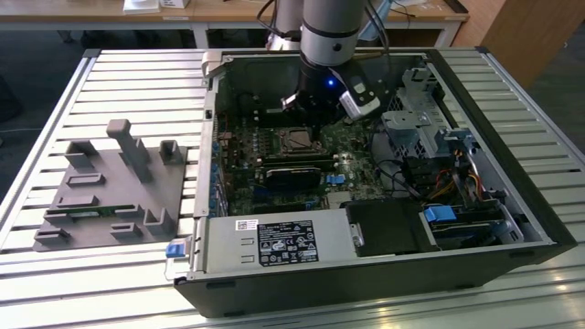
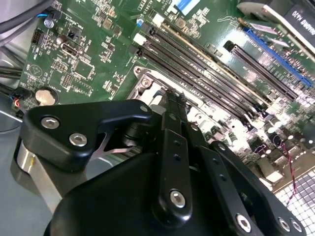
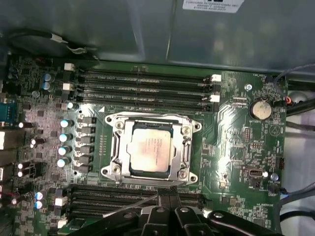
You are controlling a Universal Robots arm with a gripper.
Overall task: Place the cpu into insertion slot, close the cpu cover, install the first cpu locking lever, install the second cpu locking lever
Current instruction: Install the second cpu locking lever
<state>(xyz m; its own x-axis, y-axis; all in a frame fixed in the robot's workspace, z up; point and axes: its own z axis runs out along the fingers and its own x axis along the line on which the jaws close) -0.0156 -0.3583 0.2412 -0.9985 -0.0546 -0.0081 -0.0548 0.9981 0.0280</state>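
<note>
The cpu (image 3: 150, 150), pale and silvery, lies flat in the insertion slot (image 3: 147, 173) on the green board. The cpu cover (image 3: 185, 147), a silver frame, lies down around the chip. My gripper (image 3: 165, 196) is shut, its black fingertips together just beside the socket's edge nearest the camera, above the memory slots there. A thin metal lever (image 3: 130, 206) runs slantwise up to the fingertips; whether they touch it I cannot tell. In the second wrist view the gripper (image 2: 173, 98) hovers at the socket's metal frame (image 2: 146, 84). In the exterior view the arm's wrist (image 1: 329, 82) hangs over the socket (image 1: 294, 140).
Long black memory slots (image 3: 142, 83) flank the socket on two sides. A black block (image 1: 292, 177) and the grey power supply (image 1: 274, 241) sit toward the case front. A drive cage (image 1: 420, 123) and cables are on the exterior view's right, a grey fixture plate (image 1: 109, 185) on its left.
</note>
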